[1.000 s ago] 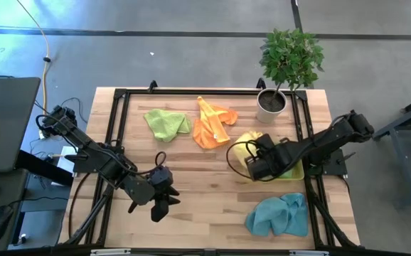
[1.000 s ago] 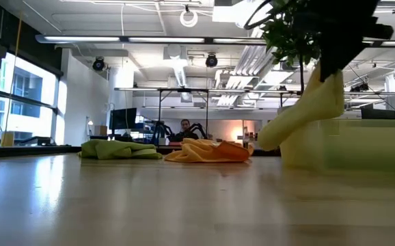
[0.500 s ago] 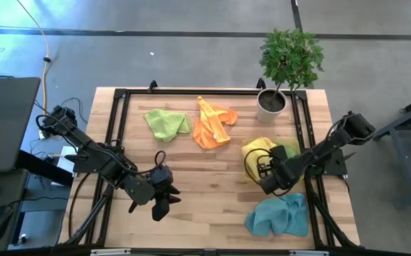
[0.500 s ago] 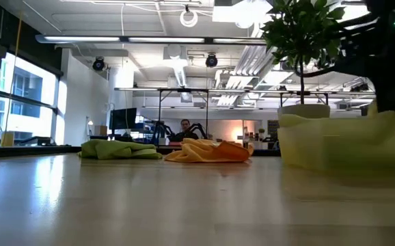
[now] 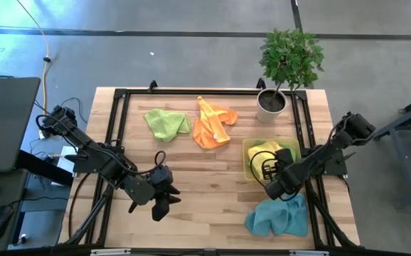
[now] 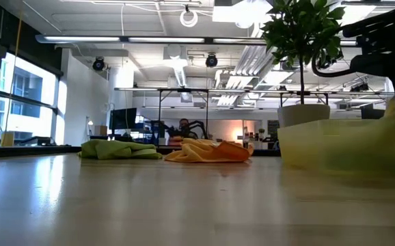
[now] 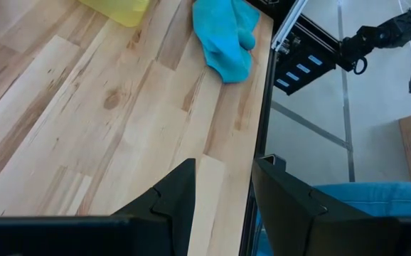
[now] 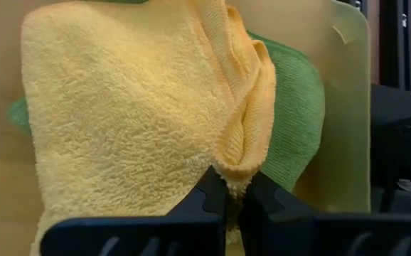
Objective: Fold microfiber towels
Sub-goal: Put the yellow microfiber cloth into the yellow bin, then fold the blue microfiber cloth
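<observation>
The right pincer [image 8: 234, 190] is nipped narrow on a fold of the yellow towel [image 8: 120, 114], its two dark tips meeting on the cloth's bunched edge in the right wrist view; from above that pincer [image 5: 275, 173] sits over the yellow-green tray [image 5: 247, 169], its own body hiding much of what lies inside. The tray [image 8: 348, 107] holds the yellow towel on top of a green towel [image 8: 301, 121], of which only an edge shows past the yellow one on either side. In the low view the tray [image 6: 334, 143] is a pale wall cut off at the frame's side, and its contents cannot be made out there.

The left pincer [image 5: 164, 200] hangs over the bench [image 5: 205, 192] well to the left of the tray, fingers spread apart with nothing between them [image 7: 223, 206]; the bench's front edge shows just past them.

A teal towel [image 5: 276, 215] lies crumpled just in front of the tray; an orange towel [image 5: 212, 124] and a lime green towel [image 5: 166, 123] lie bunched side by side behind and to the left of the tray, both loose and unfolded. A potted plant [image 5: 280, 71] stands just behind the tray at the bench's far edge.
</observation>
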Action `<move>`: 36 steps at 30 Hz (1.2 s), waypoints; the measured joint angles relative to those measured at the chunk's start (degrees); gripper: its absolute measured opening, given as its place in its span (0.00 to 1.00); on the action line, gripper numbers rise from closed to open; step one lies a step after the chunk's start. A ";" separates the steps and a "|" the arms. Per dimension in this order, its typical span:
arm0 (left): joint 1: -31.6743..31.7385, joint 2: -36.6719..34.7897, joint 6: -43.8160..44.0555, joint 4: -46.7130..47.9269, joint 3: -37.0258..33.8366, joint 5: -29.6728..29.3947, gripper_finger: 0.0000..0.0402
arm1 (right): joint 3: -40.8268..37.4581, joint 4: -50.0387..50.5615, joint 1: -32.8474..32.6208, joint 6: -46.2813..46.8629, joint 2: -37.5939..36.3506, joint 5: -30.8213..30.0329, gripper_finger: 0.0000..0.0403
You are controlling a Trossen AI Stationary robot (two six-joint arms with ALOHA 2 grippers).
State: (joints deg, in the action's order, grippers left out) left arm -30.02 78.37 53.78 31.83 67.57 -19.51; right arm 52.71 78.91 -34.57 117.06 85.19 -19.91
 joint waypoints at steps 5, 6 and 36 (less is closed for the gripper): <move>0.00 0.00 0.00 0.02 0.00 0.00 0.33 | 0.00 0.29 0.00 -0.62 0.00 0.88 0.13; 0.00 0.00 0.00 0.00 0.00 0.00 0.33 | 0.00 0.42 0.00 -1.43 0.00 1.42 0.17; -0.04 0.00 0.02 -0.35 0.00 1.11 0.33 | 13.92 -35.34 -15.46 -65.90 7.81 12.39 0.37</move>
State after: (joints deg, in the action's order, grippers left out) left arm -30.06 78.37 53.80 31.49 67.57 -18.40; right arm 66.63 43.57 -50.03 51.16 93.00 -7.52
